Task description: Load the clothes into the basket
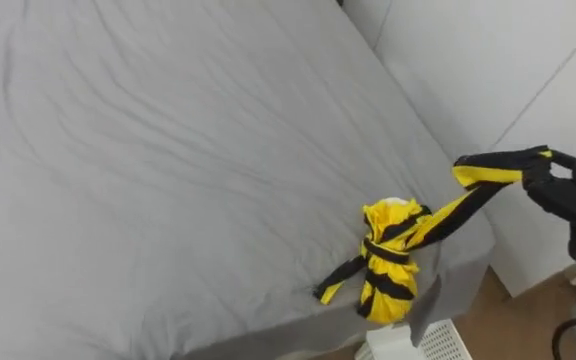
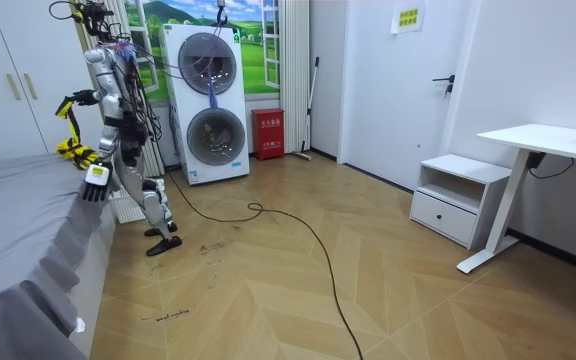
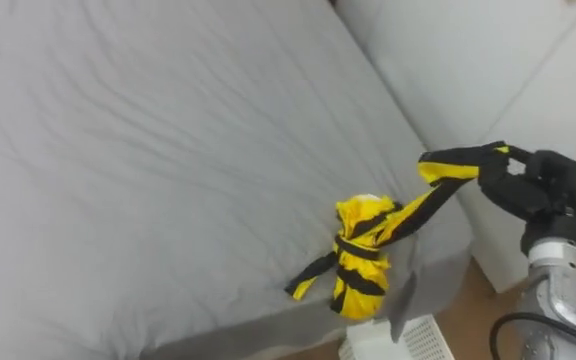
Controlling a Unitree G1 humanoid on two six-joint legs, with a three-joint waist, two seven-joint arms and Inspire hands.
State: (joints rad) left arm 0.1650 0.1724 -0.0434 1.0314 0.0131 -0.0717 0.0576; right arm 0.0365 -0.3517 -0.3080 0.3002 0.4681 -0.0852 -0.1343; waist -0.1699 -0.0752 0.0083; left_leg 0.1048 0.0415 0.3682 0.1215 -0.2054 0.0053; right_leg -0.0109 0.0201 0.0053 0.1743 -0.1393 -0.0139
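Yellow and black clothes (image 1: 388, 262) are lying on the grey bed (image 1: 168, 150), and the right hand (image 1: 568, 190) is gripping one end of them.

The clothes are sitting as a tied bundle close to the bed's near corner, beside the edge. One long striped strip (image 1: 458, 210) of the same cloth is running up from the bundle and out past the bed's edge to the right hand, which is closing its dark fingers around the end of the strip and holding it in the air. A white basket (image 1: 438, 342) is standing on the floor just below that corner of the bed. In the room view the robot is standing upright against the bed, with the washing machines (image 2: 213, 105) behind it, and the left hand (image 2: 95, 180) is hanging low beside the mattress edge.
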